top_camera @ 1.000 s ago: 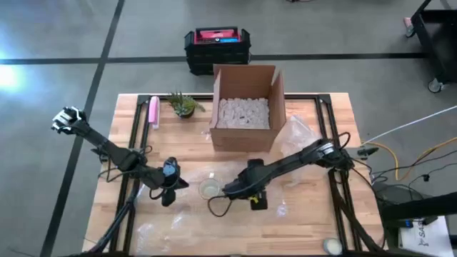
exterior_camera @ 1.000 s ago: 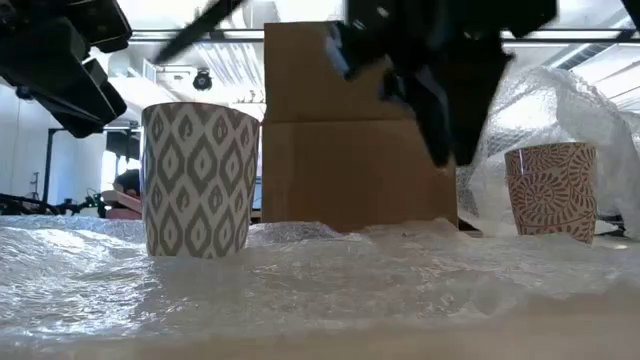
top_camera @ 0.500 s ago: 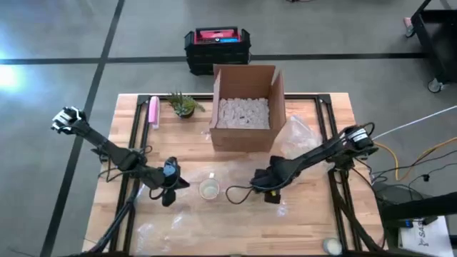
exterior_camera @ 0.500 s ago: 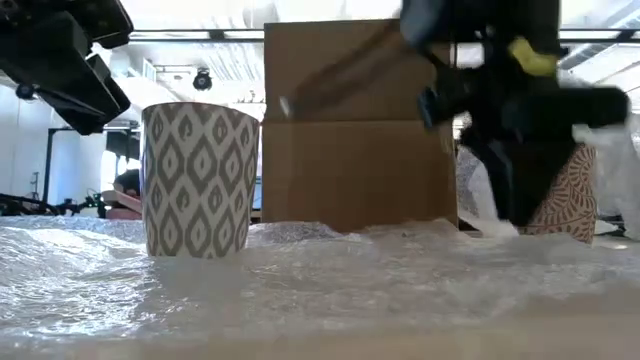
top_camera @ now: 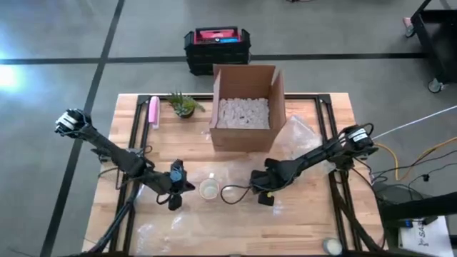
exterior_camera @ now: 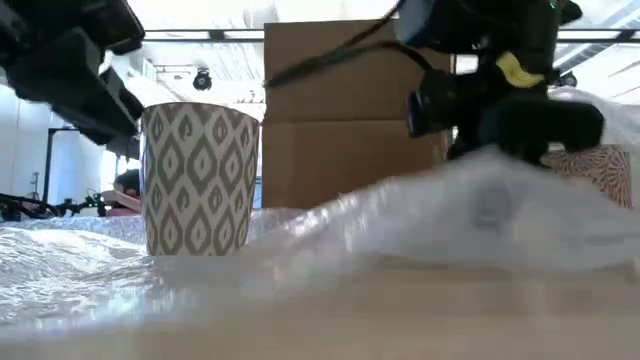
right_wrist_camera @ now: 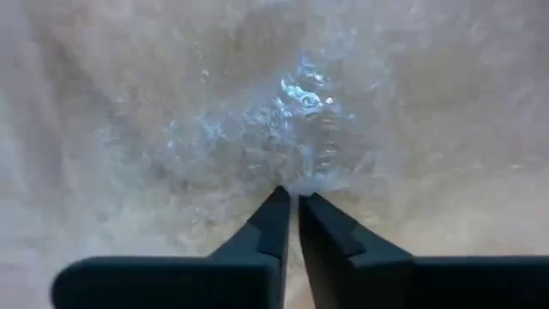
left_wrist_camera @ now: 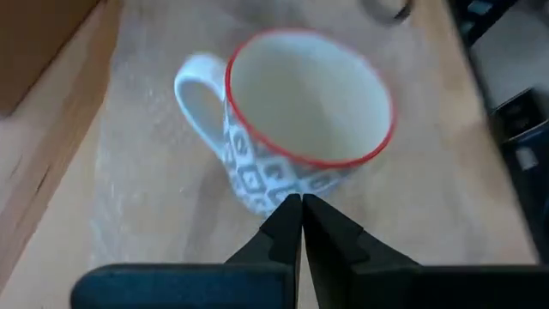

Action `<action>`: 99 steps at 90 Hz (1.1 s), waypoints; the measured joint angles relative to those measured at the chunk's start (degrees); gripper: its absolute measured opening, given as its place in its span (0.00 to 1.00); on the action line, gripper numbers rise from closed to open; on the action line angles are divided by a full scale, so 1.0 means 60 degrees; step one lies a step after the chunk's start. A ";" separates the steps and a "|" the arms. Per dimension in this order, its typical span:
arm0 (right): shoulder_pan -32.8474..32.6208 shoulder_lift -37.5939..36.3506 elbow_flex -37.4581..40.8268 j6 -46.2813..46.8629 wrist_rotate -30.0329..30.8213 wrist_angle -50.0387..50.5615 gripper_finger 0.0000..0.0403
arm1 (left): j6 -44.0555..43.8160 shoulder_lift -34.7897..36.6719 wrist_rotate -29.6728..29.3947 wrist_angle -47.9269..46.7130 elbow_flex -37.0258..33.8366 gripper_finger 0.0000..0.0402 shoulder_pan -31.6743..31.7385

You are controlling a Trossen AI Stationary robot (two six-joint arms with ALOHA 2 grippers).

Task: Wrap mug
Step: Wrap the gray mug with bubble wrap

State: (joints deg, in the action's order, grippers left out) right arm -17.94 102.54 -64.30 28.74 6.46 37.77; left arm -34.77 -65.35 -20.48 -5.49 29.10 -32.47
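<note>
A grey-and-white patterned mug point(left_wrist_camera: 292, 137) with a red rim stands upright on a sheet of clear bubble wrap point(exterior_camera: 480, 215); the high view shows the mug point(top_camera: 209, 189) at the table's middle. My left gripper point(left_wrist_camera: 300, 204) is shut, its tips just short of the mug's wall on the mug's left point(top_camera: 176, 195). My right gripper point(top_camera: 263, 197) is right of the mug, shut on the bubble wrap. A second mug point(exterior_camera: 612, 170) with a reddish pattern shows partly behind the raised wrap. My right gripper pinches the bubble wrap point(right_wrist_camera: 296, 176) between its two fingers, coming from above and pointing down. The pinched part is raised off the table in a hump point(exterior_camera: 470, 200). The rest of the sheet point(exterior_camera: 90, 265) lies on the table; how many layers are held cannot be told.
An open cardboard box point(top_camera: 243, 107) of white packing pieces stands at the far middle, with more clear wrap point(top_camera: 300, 134) to its right. A small plant point(top_camera: 184, 105) and a pink object point(top_camera: 153, 112) are at the far left. My right arm's dark cable hangs in a loop point(top_camera: 232, 193) near the mug.
My right gripper has gone from beside the mug toward the table's right edge, come down onto the wrap, then come back a little toward the mug and up. The wrap's right part is now lifted off the table. My left gripper has edged toward the mug.
</note>
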 joint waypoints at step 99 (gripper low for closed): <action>-0.0008 0.1774 -0.2782 -0.4037 0.0946 -0.6154 0.00 | 0.0432 -0.0842 0.0097 -0.0420 0.0754 0.00 0.0007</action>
State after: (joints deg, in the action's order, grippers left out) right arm -17.98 113.18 -80.99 4.52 12.14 0.85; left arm -32.18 -70.40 -19.89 -8.01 33.63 -32.42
